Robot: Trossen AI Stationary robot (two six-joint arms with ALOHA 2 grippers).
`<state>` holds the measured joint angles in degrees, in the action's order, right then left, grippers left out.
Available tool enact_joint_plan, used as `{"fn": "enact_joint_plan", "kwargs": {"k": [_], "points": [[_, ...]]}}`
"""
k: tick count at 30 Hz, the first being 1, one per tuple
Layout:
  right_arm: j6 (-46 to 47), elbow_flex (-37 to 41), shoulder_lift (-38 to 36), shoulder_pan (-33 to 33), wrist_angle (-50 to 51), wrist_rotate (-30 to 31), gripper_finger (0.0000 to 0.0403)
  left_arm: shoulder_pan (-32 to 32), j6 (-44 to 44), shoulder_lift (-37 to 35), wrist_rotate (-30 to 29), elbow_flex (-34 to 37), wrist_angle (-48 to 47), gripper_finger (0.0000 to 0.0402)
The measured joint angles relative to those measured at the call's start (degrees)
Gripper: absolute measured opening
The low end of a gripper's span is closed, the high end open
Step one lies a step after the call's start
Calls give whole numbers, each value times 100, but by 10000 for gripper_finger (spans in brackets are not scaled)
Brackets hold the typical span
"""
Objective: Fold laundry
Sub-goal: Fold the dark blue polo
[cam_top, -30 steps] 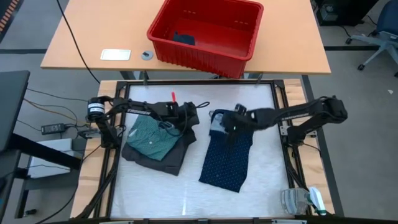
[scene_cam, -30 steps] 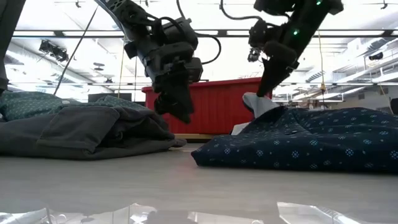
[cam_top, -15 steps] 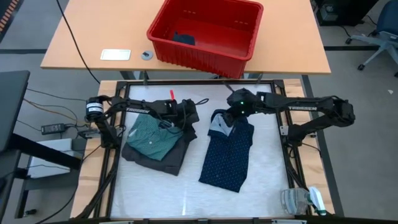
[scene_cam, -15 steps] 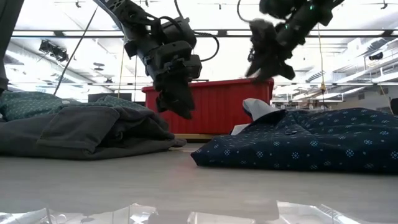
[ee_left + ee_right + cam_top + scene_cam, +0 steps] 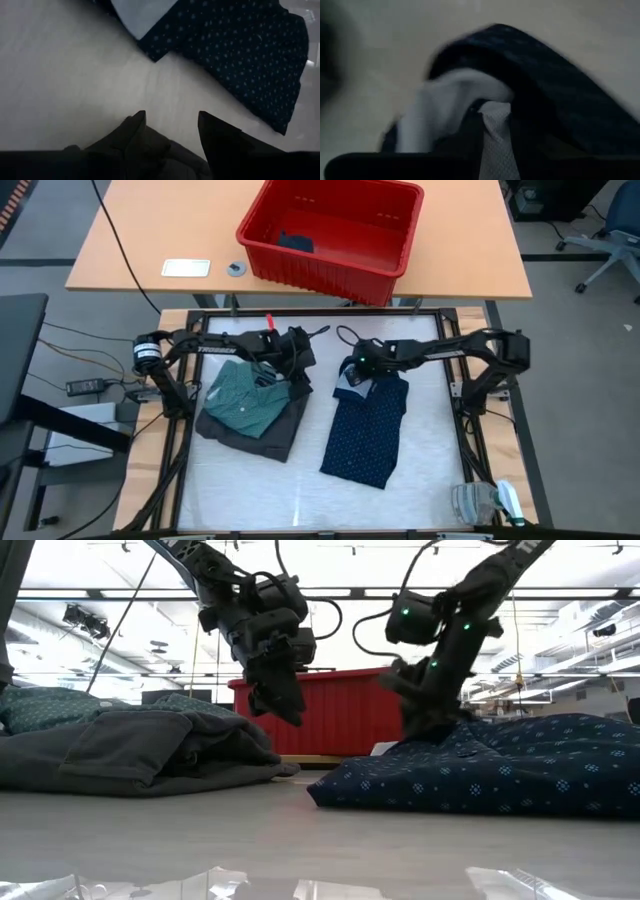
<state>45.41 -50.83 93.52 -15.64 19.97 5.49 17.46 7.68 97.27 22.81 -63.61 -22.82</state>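
Right hand [image 5: 352,372] is sitting down on the collar end of the navy shirt [image 5: 368,430], at the garment's twelve o'clock edge, where pale lining is showing. In the right wrist view its fingers are lying on either side of that pale cloth, but I cannot tell whether they are pinching it or only resting around it. Left hand [image 5: 296,352] is hovering at about nine o'clock from the right one, above the twelve o'clock corner of the grey piece [image 5: 280,428]; its fingers [image 5: 134,131] are standing spread with nothing between them.

Outward from the hands, the navy shirt is lying as a long folded panel at the middle of the tabletop [image 5: 420,480], running toward six o'clock. At its nine o'clock, just beside it, the teal shirt [image 5: 240,400] is resting folded on top of the grey piece as a small stack. Beyond the work area, at twelve o'clock, a basket [image 5: 330,260] is holding one dark item [image 5: 296,242].

By my judgement, the task is well along: two garments are looking folded and stacked, and the navy one is narrowed but probably needing a further fold and tidying at the collar. The dark item in the basket is yet to be folded.
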Motion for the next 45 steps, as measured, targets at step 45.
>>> {"fn": "enact_joint_plan", "kwargs": {"k": [45], "points": [[-2163,-393,-261,2339,1157,1452,94,-982,-4760,2071,-1807,-16,3713,137]]}}
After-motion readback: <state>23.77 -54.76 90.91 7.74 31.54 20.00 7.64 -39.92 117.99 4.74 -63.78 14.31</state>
